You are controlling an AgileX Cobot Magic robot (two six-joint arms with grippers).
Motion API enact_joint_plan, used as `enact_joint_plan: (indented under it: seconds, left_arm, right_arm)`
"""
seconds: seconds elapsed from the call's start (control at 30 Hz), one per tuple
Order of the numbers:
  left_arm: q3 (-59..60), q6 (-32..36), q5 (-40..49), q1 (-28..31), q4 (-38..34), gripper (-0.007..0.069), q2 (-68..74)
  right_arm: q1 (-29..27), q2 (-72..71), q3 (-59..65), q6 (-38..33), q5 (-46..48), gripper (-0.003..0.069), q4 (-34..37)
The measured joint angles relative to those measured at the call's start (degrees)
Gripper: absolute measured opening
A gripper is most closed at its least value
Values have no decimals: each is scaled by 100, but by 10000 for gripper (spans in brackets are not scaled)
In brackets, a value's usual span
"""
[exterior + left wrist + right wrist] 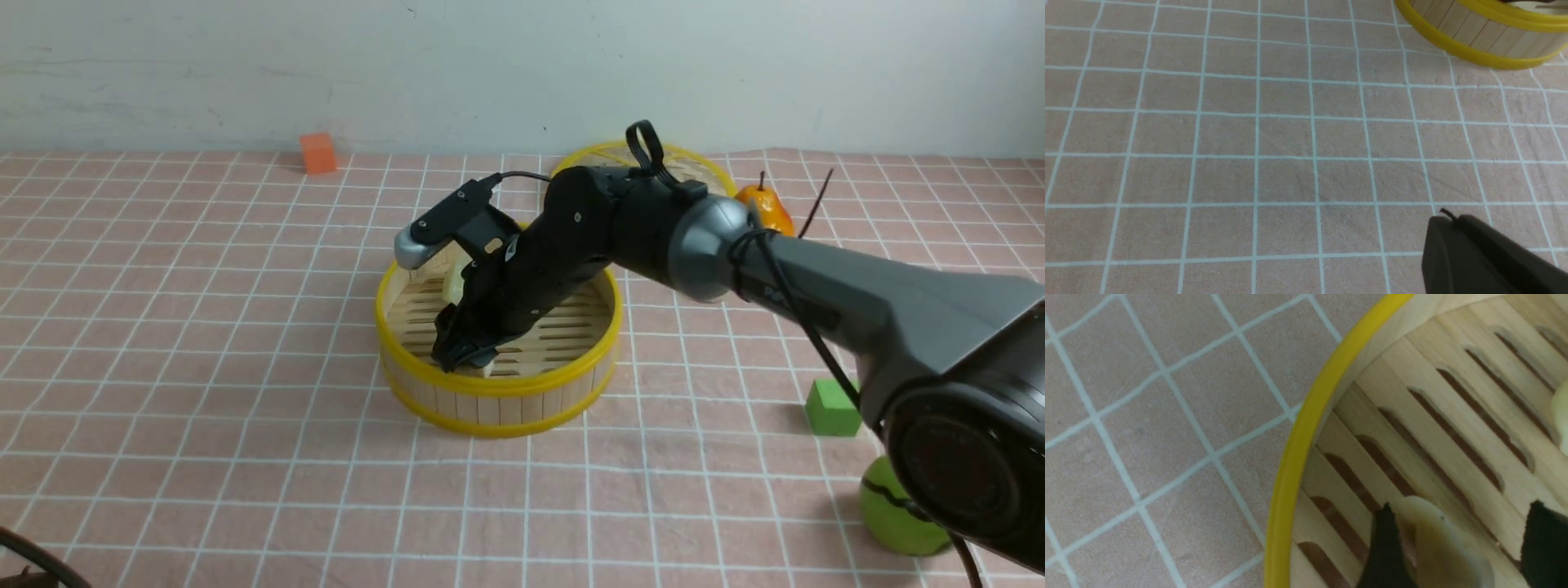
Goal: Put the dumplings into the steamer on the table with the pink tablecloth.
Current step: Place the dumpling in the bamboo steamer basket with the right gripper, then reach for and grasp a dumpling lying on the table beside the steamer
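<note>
The steamer (490, 384) stands mid-table on the pink tablecloth (204, 327). My right gripper (465, 355) reaches down into it at its near side. In the right wrist view its jaws (1461, 506) stand open over the slotted floor. A cream dumpling (1437, 547) lies between them, against one finger and clear of the other. It shows as a pale tip (487, 369) in the front view. Another pale dumpling (455, 282) lies further back in the steamer (1298, 449), at the frame's edge (1562, 416). My left gripper (1447, 222) is shut and empty above bare cloth, well away from the steamer.
The woven yellow-rimmed lid (694, 167) lies behind the right arm, with an orange pear (767, 208) beside it. A green cube (831, 407) and a green ball (898, 514) sit at the near right. An orange cube (317, 153) sits by the back wall.
</note>
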Motion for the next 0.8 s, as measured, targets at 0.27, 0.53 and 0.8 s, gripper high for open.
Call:
enact_joint_plan:
  seconds: [0.27,0.53,0.8]
  left_arm:
    - [0,0,-102,0,0,-14,0]
    - [2,-4,-31,0,-6,-14,0]
    - [2,-11,-312,0,229,-14,0]
  right_arm:
    - [-550,-775,-402,786,302,575,-189]
    - [-2024,-612,-503,2927,1661,541,-1467]
    - [-2771,236,-441,3673,1727,516,-629]
